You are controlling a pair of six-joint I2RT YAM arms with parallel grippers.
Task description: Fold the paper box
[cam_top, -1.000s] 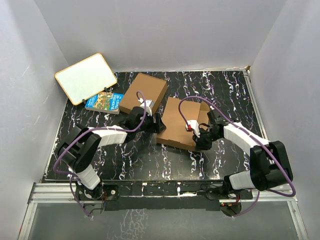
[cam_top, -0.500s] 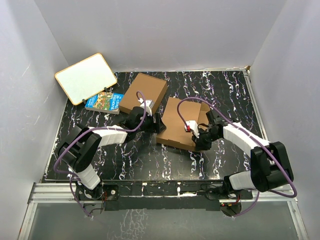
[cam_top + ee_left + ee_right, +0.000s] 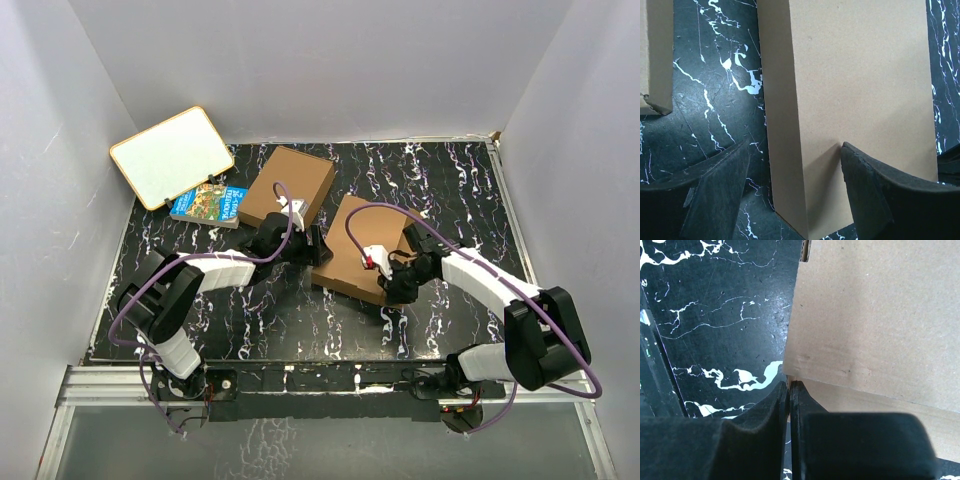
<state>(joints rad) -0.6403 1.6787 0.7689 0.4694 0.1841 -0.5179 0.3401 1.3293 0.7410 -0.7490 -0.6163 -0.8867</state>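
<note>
On the black marbled desk (image 3: 250, 320), mid-frame in the overhead view, the paper box (image 3: 352, 245) lies low and looks nearly formed, top panel flat. Its lower-right edge seems left to tuck. The left hand (image 3: 318, 247), fingers apart, straddles its left wall. The right hand (image 3: 388, 287), fingers pressed together, meets that edge.

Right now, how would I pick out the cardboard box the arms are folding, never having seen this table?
On the black marbled table, look at the middle. The flat brown cardboard mailer box lies there, right of and nearer than the plain brown flat box beside the blue book; only it shows layered flaps.
</note>
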